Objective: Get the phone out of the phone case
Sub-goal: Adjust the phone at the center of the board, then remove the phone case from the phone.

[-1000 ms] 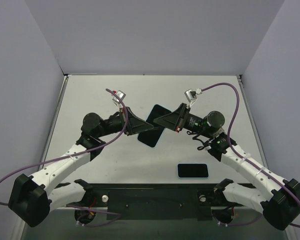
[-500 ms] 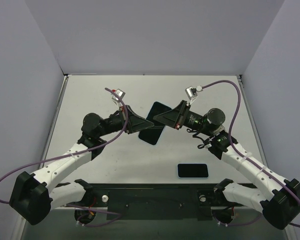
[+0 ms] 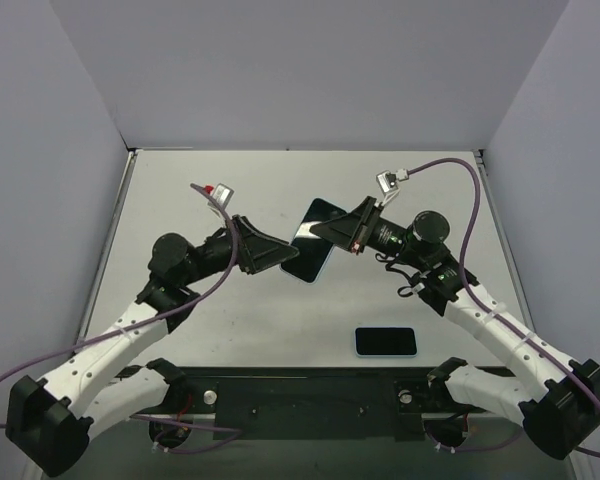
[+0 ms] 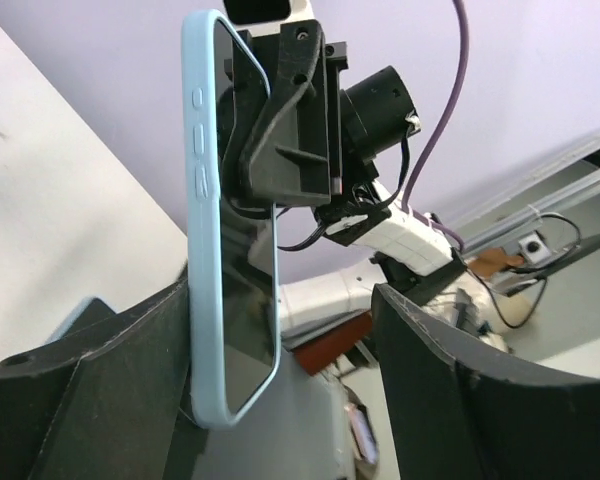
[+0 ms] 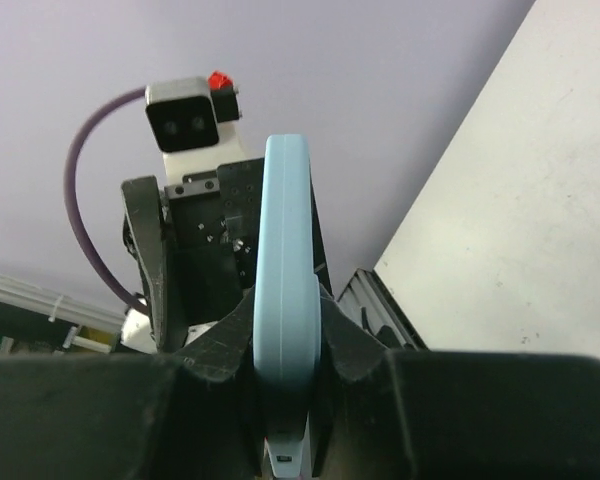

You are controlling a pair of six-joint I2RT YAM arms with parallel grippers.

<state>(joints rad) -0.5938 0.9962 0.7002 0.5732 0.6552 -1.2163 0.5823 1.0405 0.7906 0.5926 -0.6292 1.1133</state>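
The light blue phone case (image 3: pixel 310 262) hangs above the middle of the table, roughly flat. A dark glossy face, which looks like the phone (image 4: pixel 242 300), fills its rim. My right gripper (image 5: pixel 285 330) is shut on the case's edge (image 5: pixel 285 230) from the right. In the top view that gripper (image 3: pixel 327 235) reaches in from the right. My left gripper (image 4: pixel 280 300) is open around the case's other end (image 4: pixel 202 200). The case's back rests against one finger (image 4: pixel 140 360), and the other finger (image 4: pixel 450 380) stands well apart. From above, the left gripper (image 3: pixel 280 252) sits just left of the case.
A second dark flat slab with a pale rim (image 3: pixel 386 341) lies on the table near the front, right of centre. The black base rail (image 3: pixel 310 395) runs along the near edge. Purple cables (image 3: pixel 460 200) loop from both wrists.
My left gripper has opened and let go of the case, and the left arm has pulled back a little to the left. The right gripper still holds the case, now tilted up slightly.
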